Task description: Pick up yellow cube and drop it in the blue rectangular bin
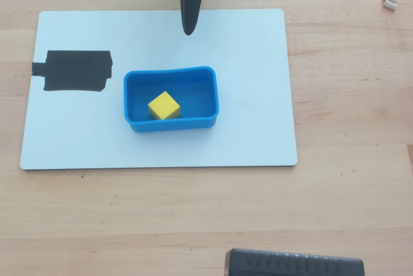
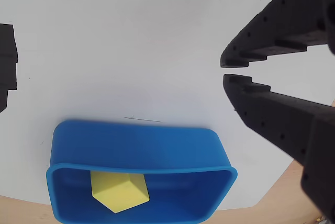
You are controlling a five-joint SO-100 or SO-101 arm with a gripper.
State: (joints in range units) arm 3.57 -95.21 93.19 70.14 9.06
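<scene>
The yellow cube (image 1: 164, 106) lies inside the blue rectangular bin (image 1: 193, 124), left of its middle in the overhead view. In the wrist view the cube (image 2: 119, 192) rests on the bin's floor, behind the bin's near wall (image 2: 136, 145). My gripper (image 1: 188, 29) is above the board, behind the bin and apart from it. In the wrist view the gripper (image 2: 226, 70) enters from the right. Its fingertips are almost together and hold nothing.
The bin stands on a white board (image 1: 245, 50) on a wooden table. A patch of black tape (image 1: 74, 71) is at the board's left edge. A dark ribbed object (image 1: 293, 264) lies at the bottom edge. Small pale bits (image 1: 389, 2) lie at the top right.
</scene>
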